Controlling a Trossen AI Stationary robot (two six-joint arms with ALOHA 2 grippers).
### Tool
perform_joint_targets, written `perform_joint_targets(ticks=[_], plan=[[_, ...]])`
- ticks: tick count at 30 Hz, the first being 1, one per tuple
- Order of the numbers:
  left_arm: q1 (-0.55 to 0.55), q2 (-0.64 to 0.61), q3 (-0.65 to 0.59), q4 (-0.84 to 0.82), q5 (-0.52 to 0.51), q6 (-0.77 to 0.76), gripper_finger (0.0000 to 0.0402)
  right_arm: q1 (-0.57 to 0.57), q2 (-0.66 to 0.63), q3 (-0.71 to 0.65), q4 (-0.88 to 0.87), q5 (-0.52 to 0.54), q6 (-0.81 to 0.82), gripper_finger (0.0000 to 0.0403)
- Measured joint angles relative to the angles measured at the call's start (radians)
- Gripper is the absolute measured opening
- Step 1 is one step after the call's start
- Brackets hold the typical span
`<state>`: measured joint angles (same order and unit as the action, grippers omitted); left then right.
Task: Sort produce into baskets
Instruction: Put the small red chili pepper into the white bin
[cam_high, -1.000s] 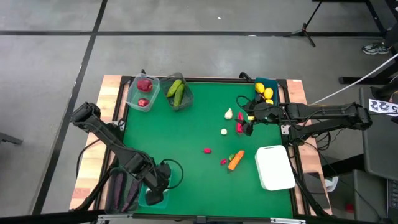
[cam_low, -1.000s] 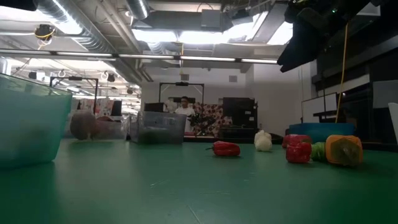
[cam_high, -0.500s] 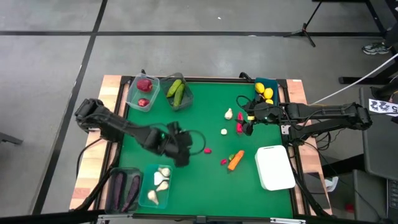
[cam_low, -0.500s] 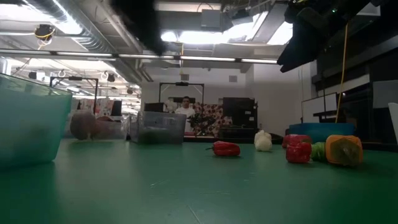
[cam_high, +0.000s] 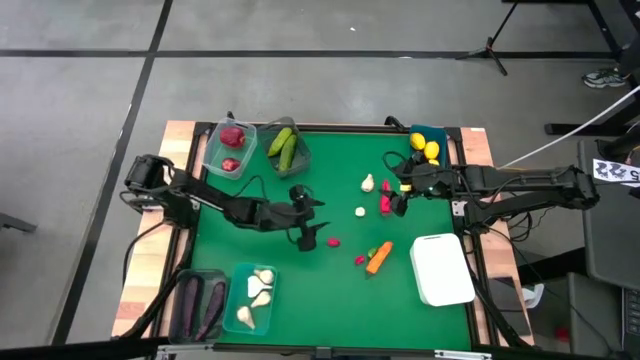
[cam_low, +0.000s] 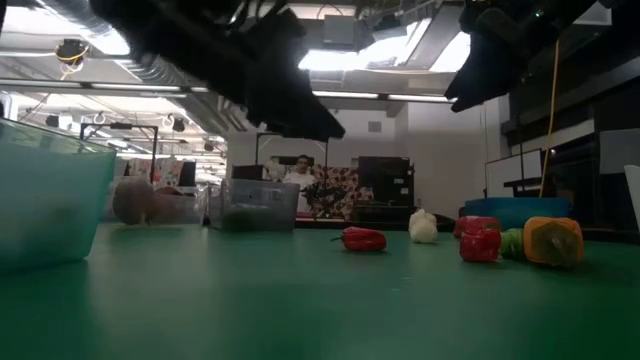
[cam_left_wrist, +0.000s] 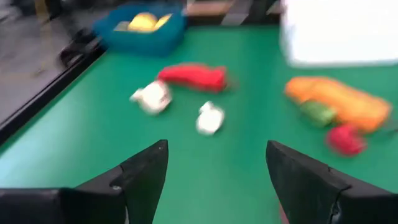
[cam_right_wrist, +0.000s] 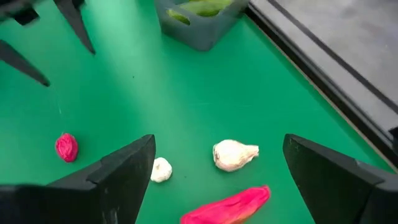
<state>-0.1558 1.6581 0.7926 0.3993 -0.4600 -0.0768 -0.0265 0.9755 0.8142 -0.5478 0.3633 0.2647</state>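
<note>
I have the left gripper out over the middle of the green table, its fingers spread and holding nothing. Just beside it lies a small red round fruit. I judge this the nearest piece to take.

The right gripper hangs near the far right side with fingers wide apart, also empty, over the red pepper. Close to it are two white garlic bulbs, one nearer the far edge and one more toward the centre. The orange carrot lies with another small red piece beside the white tray.

Already sorted: red fruits in the clear tub, cucumbers in the grey tub, lemons in the blue tub, eggplants in the near left tub, garlic in the teal tub.

These look like small toy pieces, so I expect them to be light and not fragile. The round fruit seems wrinkled, perhaps soft; it may roll, so I would close across its middle from above. The pepper and carrot are long, and I would pinch them across the narrow width near the centre. The garlic is bumpy and may slip; I would take the fat part.
</note>
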Motion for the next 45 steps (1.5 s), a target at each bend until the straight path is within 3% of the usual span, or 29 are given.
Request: perform_joint_targets(ticks=[3, 8, 15, 19, 27, 40, 45], plan=[[0.024, 0.012, -0.080, 0.204, 0.078, 0.010, 0.0267, 0.000, -0.013, 0.000, 0.004, 0.005, -0.008, 0.0351], [0.045, 0.079, -0.045, 0.241, 0.079, 0.047, 0.0266, 0.000, -0.027, 0.000, 0.010, 0.033, -0.008, 0.0351], [0.045, 0.242, 0.118, 0.044, 0.120, 0.046, 0.0266, 0.001, -0.032, 0.000, 0.023, 0.032, -0.008, 0.0351], [0.028, 0.254, 0.165, -0.001, 0.127, 0.024, 0.0266, 0.000, -0.032, 0.000, 0.018, 0.020, -0.008, 0.0351], [0.016, 0.312, 0.172, -0.056, 0.216, -0.120, 0.0266, 0.001, -0.032, 0.000, 0.019, 0.009, -0.007, 0.0351], [0.018, 0.318, 0.173, -0.021, 0.265, -0.107, 0.0266, 0.001, -0.032, 0.000, 0.012, 0.002, -0.002, 0.0351], [0.009, 0.322, 0.173, -0.036, 0.280, -0.195, 0.0266, 0.000, -0.032, 0.000, 0.012, 0.002, -0.001, 0.0351]])
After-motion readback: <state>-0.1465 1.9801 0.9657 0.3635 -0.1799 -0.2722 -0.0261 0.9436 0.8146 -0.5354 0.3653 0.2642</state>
